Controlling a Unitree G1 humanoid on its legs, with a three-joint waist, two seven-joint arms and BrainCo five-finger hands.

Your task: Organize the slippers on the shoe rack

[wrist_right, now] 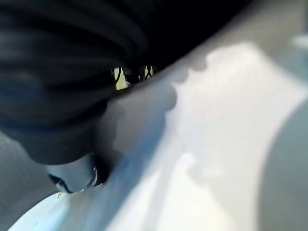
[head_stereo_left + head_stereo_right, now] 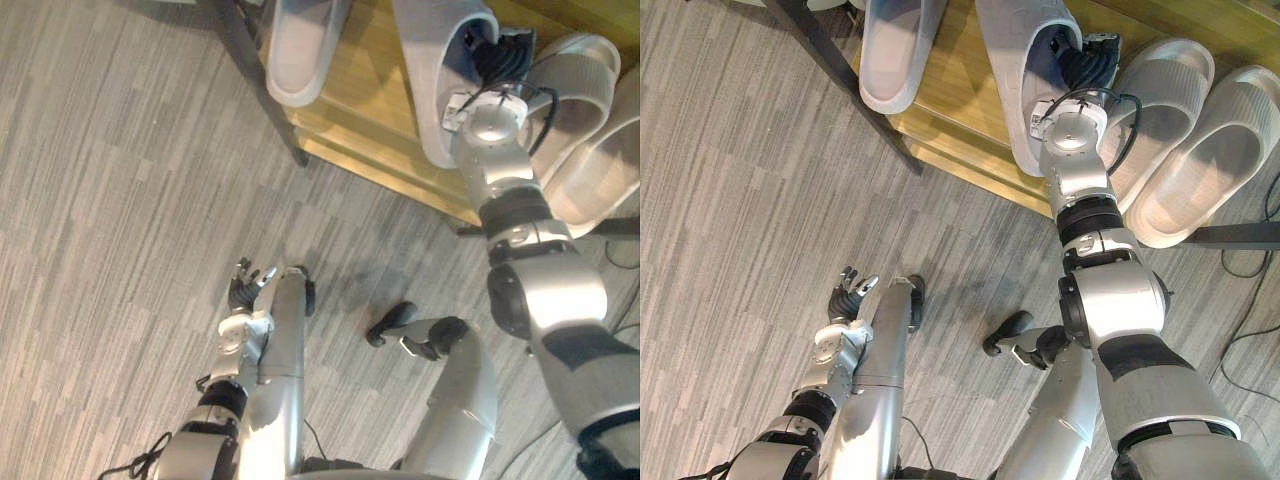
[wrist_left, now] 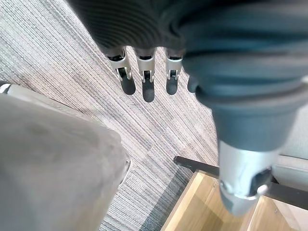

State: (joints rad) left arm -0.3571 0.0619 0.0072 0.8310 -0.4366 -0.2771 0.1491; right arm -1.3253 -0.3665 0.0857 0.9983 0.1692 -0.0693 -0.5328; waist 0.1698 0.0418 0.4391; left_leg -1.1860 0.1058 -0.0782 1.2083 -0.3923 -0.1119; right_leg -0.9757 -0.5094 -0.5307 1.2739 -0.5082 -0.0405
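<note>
Now the right hand (image 2: 1087,58) is tucked into a grey slipper (image 2: 1012,70) on the rack (image 2: 952,85) (fingers hidden, so its grip cannot be told), while the left hand (image 2: 848,292) hangs open, empty, above the floor (image 2: 730,200).

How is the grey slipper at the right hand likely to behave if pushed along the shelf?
Probably light: the grey slipper looks like thick moulded foam. It likely holds its shape, since its strap arches unaided at the right hand. It should slide rather than tip, lying sole-down on the wooden shelf.
</note>
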